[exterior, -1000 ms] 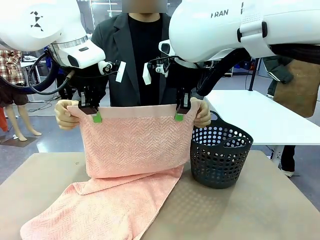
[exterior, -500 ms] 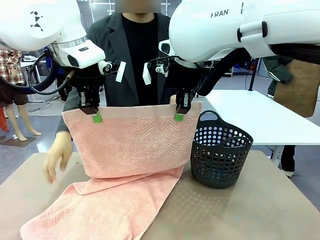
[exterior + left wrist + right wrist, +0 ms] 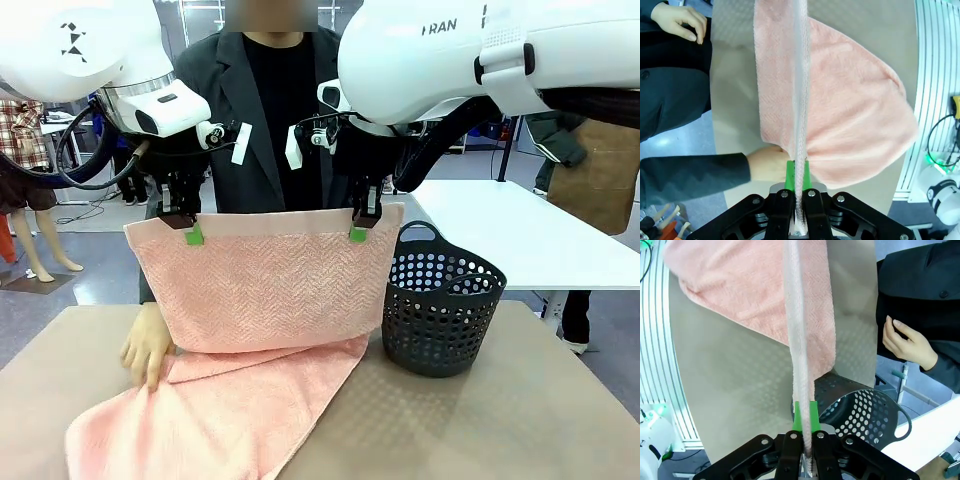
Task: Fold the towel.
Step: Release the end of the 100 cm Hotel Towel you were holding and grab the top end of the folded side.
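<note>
1. While the left gripper (image 3: 190,232) and right gripper (image 3: 357,230) are each clamped on the top edge of the towel (image 3: 270,290) at centre frame, its tail lies on the table (image 3: 500,420), lower left.
2. I should lower both grippers level, with the edge taut.
3. I must mind the person's hand (image 3: 148,350) on the tail.

the towel (image 3: 265,290) hangs above the bench (image 3: 500,430), its top edge held between the left claw (image 3: 191,233) at the upper left corner and the right claw (image 3: 357,230) at the upper right. its lower part lies on the bench, spreading toward the near left. a person's hand (image 3: 148,352) rests on that part, left of the hanging sheet. a basket (image 3: 442,312) stands on the bench just right of the towel.
</note>
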Robot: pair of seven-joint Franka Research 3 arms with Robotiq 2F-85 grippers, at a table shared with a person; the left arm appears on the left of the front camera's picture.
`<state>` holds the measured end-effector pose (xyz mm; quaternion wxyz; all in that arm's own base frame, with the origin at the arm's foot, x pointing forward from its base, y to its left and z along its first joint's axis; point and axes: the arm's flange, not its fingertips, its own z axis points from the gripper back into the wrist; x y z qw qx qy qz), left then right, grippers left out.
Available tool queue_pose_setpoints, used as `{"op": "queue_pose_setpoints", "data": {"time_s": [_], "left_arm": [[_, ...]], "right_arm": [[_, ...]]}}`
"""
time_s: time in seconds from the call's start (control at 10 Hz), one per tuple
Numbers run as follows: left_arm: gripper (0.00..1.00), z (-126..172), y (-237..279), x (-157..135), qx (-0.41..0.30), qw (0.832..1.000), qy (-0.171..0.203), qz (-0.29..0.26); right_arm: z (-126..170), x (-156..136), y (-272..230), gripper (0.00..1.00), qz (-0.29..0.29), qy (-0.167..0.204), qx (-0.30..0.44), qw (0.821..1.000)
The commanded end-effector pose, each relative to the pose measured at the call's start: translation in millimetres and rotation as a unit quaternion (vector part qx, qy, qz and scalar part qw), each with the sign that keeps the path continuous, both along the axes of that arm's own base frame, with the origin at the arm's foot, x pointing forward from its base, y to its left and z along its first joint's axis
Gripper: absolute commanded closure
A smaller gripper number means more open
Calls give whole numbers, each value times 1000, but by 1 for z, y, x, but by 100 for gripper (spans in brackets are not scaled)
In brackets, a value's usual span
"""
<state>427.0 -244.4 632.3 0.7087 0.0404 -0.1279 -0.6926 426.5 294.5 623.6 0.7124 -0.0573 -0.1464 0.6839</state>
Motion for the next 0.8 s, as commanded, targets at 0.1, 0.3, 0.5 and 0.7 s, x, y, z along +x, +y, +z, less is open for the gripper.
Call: {"op": "queue_pose_setpoints", "data": {"time_s": [0.1, 0.3, 0.5, 0.7], "left_arm": [[100, 0, 1, 0, 3, 1000, 1, -7], [100, 0, 1, 0, 3, 1000, 1, -7], [100, 0, 1, 0, 3, 1000, 1, -7], [100, 0, 1, 0, 3, 1000, 1, -7]], "right_arm": [[0, 0, -1, 100, 5, -2, -3, 1000], [0, 0, -1, 100, 5, -2, -3, 1000], [0, 0, -1, 100, 5, -2, -3, 1000], [0, 0, -1, 100, 5, -2, -3, 1000]]}}
